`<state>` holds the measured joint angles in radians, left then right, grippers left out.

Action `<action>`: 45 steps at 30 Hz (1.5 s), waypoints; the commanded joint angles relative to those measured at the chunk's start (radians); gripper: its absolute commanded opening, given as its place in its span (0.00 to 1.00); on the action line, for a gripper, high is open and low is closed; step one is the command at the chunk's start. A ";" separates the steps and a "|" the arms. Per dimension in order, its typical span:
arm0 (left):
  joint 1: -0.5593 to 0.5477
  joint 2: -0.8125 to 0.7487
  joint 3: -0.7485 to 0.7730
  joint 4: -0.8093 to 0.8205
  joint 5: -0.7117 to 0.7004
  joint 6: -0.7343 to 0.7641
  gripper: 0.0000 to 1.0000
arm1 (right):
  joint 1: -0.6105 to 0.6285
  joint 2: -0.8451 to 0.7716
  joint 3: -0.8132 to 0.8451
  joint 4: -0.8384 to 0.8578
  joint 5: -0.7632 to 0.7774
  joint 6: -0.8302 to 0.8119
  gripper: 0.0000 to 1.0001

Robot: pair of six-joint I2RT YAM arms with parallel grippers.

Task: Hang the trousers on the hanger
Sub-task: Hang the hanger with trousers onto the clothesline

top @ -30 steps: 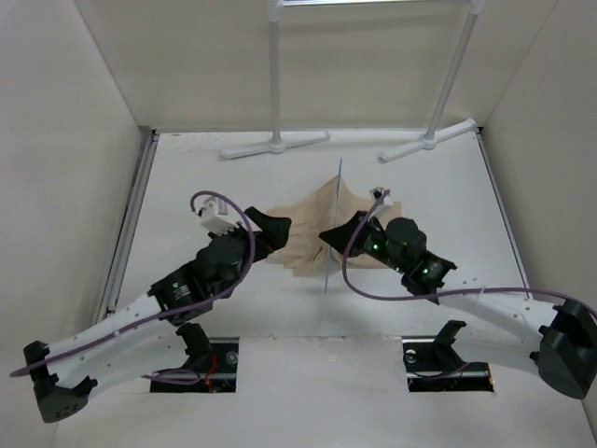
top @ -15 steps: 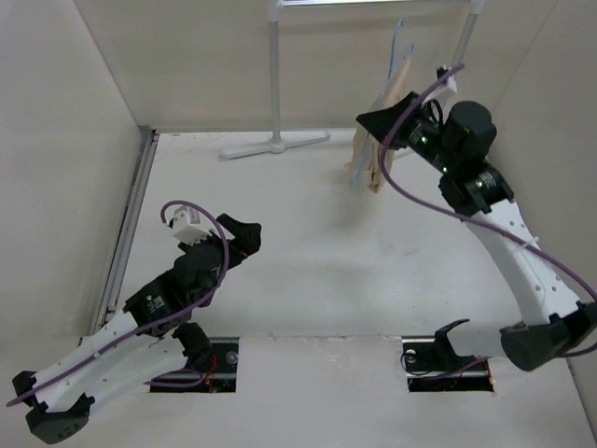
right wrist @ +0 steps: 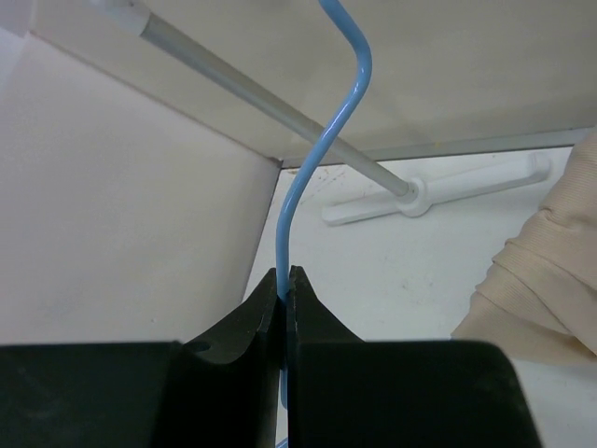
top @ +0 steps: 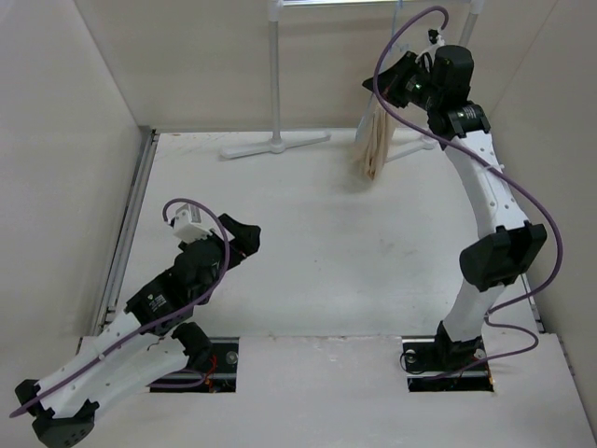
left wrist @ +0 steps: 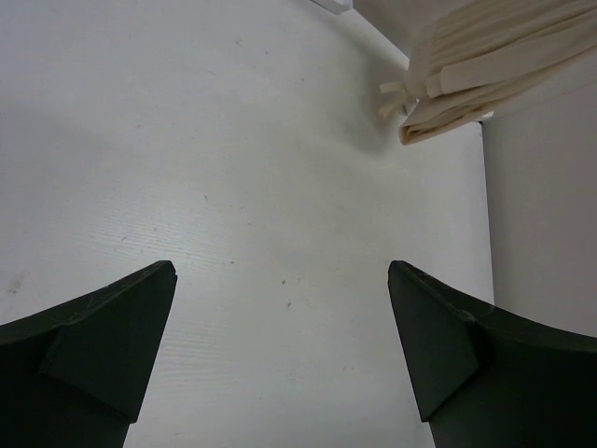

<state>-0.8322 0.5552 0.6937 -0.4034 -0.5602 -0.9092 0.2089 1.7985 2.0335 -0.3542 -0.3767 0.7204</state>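
The light-blue wire hanger [right wrist: 323, 159] is pinched by its neck in my right gripper [right wrist: 286, 276], which is shut on it, the hook curving upward past the fingertips. In the top view the right gripper [top: 380, 84] is raised high at the back right, close under the rack's top bar. The beige trousers [top: 374, 140] hang folded below it, clear of the table, and they also show at the right wrist view's edge as trousers [right wrist: 541, 271]. My left gripper [top: 244, 234] stands open well above the table at the left, with nothing between its fingers [left wrist: 103, 345]; the trousers [left wrist: 485, 56] lie far ahead of it.
A white tubular rack stands at the back: left post [top: 275, 75], right post [top: 464, 42], flat feet [top: 275, 143]. Its bar [right wrist: 261, 103] and one foot [right wrist: 438, 191] show in the right wrist view. Side walls close in the table [top: 308, 280].
My right arm has carried the hanger and trousers from the table's middle up to the rack's top bar. The left arm drew back toward the near left, still open.
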 commanded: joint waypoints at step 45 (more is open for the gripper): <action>0.026 0.141 -0.049 0.136 0.059 -0.045 1.00 | -0.283 0.453 0.763 -0.043 -0.105 0.327 0.00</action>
<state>-0.7994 0.6918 0.6605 -0.3172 -0.4992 -0.9447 -0.0479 2.2635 2.7201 -0.4553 -0.4812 1.0603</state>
